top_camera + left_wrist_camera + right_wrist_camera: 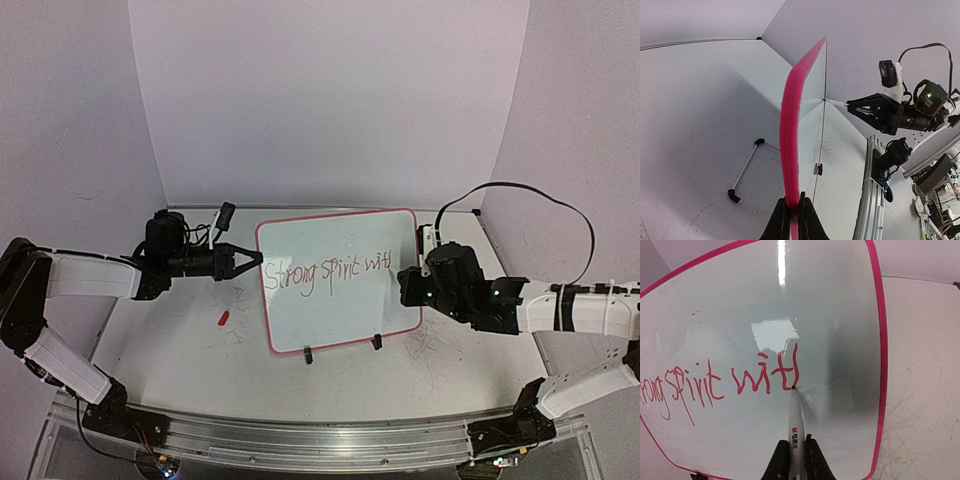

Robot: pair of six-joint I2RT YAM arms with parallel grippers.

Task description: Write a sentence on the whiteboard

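Step in hand: writing, partway through. The sentence [325, 270] on the whiteboard [340, 310] reads "Strong spirit wit" plus one upright stroke of a further letter; the line is judged incomplete, with bare board to its right.

Left claw [252, 260]: clamped together on the board's left rim, confirmed in the left wrist view, where the fingers pinch the pink edge [790, 125]. It appears to steady the board.

Right claw [795, 452]: clamped on a white marker [795, 420]. The marker tip touches the board at the foot of the last red stroke.

Location and attitude of the board: it is at mid-table between the two arms, propped on two black feet [308, 354] at its lower edge. Its long axis runs left to right across the table, and the written face looks toward the arms' bases. The lettering follows that axis, sloping slightly. The marker's long axis points away from the right claw, tip first, into the board face.

Next move, as judged: finish the started letter without lifting off, then carry on rightward along the line. This calls for light, even tip pressure and a firm left hold, since a push could tip the board.

A small red object [224, 318] lies on the table [150, 340], left of the board, apart from it.
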